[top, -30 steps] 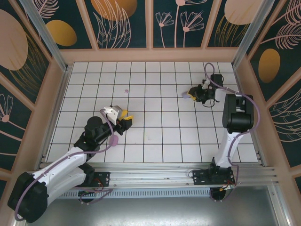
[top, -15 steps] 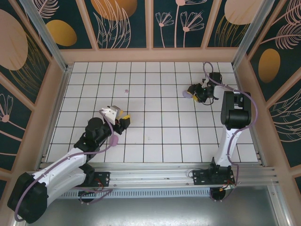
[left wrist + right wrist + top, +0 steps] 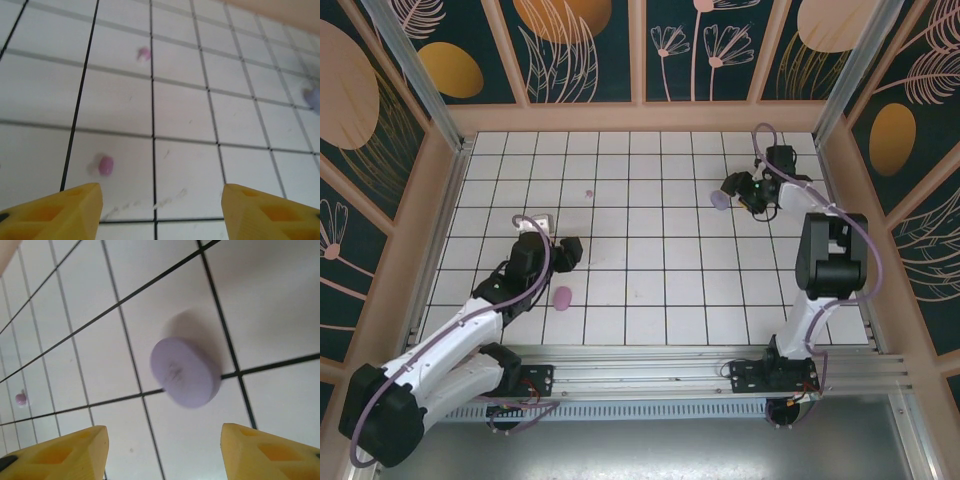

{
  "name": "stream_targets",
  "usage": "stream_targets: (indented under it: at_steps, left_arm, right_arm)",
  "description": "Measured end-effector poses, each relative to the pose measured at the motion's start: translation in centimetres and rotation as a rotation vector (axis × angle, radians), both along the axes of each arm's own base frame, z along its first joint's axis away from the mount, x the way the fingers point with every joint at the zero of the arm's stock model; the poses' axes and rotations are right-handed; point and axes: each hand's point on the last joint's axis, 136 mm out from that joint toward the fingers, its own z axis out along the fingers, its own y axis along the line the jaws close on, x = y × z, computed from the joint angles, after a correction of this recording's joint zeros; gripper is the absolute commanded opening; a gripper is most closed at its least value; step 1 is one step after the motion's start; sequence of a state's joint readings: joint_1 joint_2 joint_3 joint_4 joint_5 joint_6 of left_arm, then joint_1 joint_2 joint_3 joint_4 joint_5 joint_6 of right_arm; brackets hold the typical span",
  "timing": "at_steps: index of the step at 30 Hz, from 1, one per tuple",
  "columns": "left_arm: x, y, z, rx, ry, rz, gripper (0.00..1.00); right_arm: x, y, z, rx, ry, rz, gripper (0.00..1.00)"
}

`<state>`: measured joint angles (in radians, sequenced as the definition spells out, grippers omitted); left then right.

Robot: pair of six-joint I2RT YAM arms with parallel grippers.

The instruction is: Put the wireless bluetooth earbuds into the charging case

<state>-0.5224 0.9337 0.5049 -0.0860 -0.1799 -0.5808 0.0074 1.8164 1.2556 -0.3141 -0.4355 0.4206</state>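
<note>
My left gripper (image 3: 567, 251) (image 3: 162, 212) stands open low over the white tiles, nothing between its yellow fingers (image 3: 70, 210). A tiny pinkish earbud (image 3: 105, 165) lies just ahead of it to the left, and another earbud (image 3: 144, 53) (image 3: 588, 194) lies farther off. A closed lavender charging case (image 3: 185, 371) (image 3: 720, 200) rests on the floor just ahead of my open right gripper (image 3: 162, 452) (image 3: 736, 189), apart from its fingers. One small pinkish earbud (image 3: 21, 398) shows far left in the right wrist view.
A pink oval case (image 3: 562, 296) lies on the tiles beside the left forearm. Wooden walls (image 3: 640, 116) enclose the tiled floor on three sides. The lavender case also appears at the right edge of the left wrist view (image 3: 312, 97).
Both grippers have opened wider. The right gripper has drawn back from the lavender case, which stays on the floor. The left arm has swung slightly left and back.
</note>
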Motion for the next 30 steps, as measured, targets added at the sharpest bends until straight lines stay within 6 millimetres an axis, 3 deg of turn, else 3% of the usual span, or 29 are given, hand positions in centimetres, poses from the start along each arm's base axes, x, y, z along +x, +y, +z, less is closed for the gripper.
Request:
stream_targets:
  at_steps: [8,16,22,30]
  left_arm:
    - [-4.2,0.0,-7.2,0.008,0.313,-0.040,0.68]
    - [-5.8,0.0,-11.3,0.053,0.483,-0.056,0.65]
    - [-6.6,-0.1,-12.0,0.028,0.519,-0.046,0.66]
    - [-6.7,-0.1,-10.4,-0.029,0.479,-0.023,0.66]
  right_arm:
    - [-7.1,2.9,2.0,0.004,-0.024,0.071,0.61]
    - [-12.8,6.3,6.3,0.046,-0.116,0.145,0.61]
    - [-14.4,5.9,8.4,0.062,-0.174,0.126,0.61]
    - [-14.8,5.9,5.7,0.079,-0.101,0.103,0.61]
